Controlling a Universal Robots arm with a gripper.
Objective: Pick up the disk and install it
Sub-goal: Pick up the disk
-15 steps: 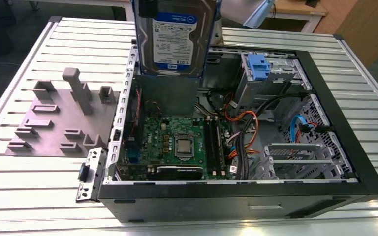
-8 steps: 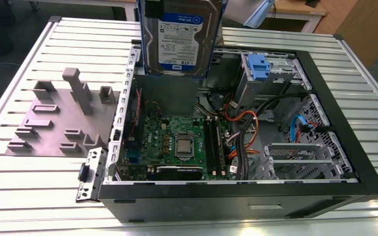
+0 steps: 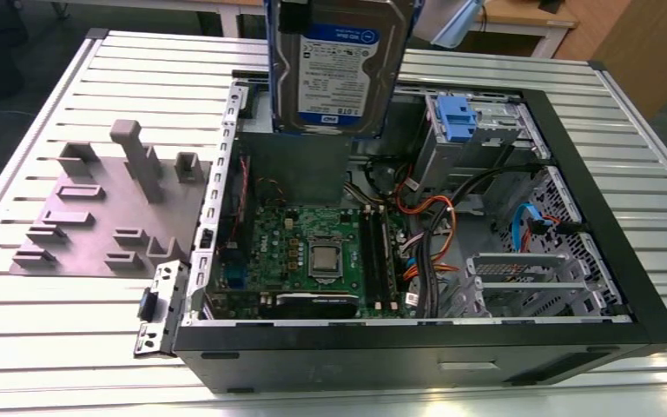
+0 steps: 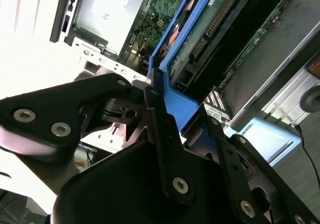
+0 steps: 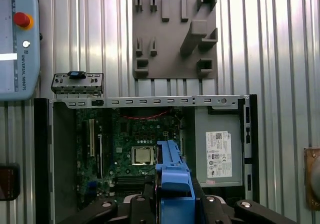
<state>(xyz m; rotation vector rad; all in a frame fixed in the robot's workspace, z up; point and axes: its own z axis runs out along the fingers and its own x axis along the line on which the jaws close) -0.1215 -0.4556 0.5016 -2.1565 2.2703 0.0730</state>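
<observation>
The disk (image 3: 340,69) hangs in the air with its label toward the exterior view. It is above the open computer case (image 3: 611,261), on the side nearer the counter's (image 3: 56,330) far edge, and touches nothing below it. The tool (image 4: 180,116) is clamped on the blue carrier rail (image 5: 172,176) at one end of the disk, with black fingers (image 4: 162,134) on either side. The step in hand looks like carrying the disk over the case toward a bay. The grip should sit square on the rail, because the disk's weight hangs away from the fingers and could tip it. Its edges need to clear the orange and black cables (image 3: 426,217) and the motherboard (image 3: 310,252). The rails should meet the drive cage (image 3: 490,139) parallel, not tilted.
</observation>
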